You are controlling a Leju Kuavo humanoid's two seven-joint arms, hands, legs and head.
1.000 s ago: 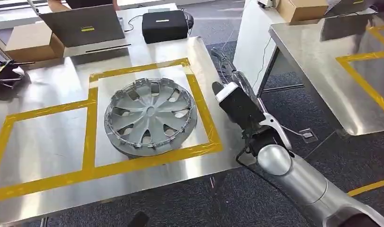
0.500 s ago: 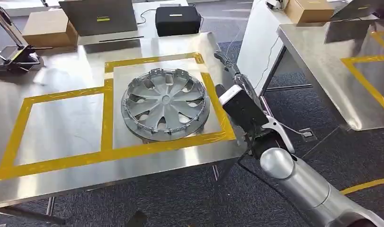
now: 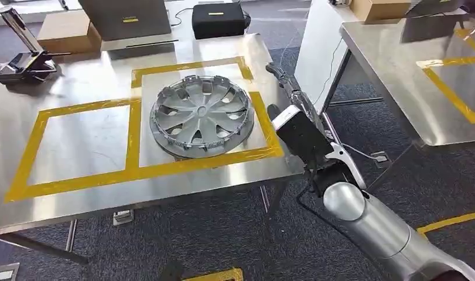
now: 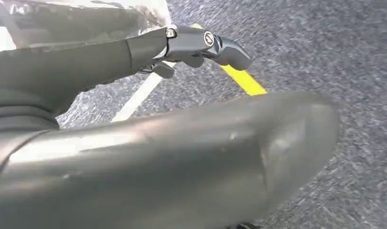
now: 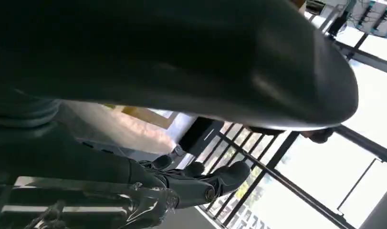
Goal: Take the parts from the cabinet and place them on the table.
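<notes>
On the table [image 3: 77, 193], hubcap [image 3: 201, 116], right hand [image 3: 280, 79] fingers unclear

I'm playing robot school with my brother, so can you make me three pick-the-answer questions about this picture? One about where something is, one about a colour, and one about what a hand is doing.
1. Where does the hubcap lie?
A. On the floor
B. Inside the right taped square on the near table
C. On top of the cardboard box

2. What colour is the tape on the table?
A. Yellow
B. Red
C. Blue

3. What is the right hand doing?
A. Gripping the hubcap
B. Pressing on the black case
C. Holding nothing, beside the table edge

Answers:
1 B: yellow tape frames the hubcap on all sides.
2 A: the stripes are bright yellow.
3 C: the hand is off the table's edge, apart from the hubcap.
</notes>
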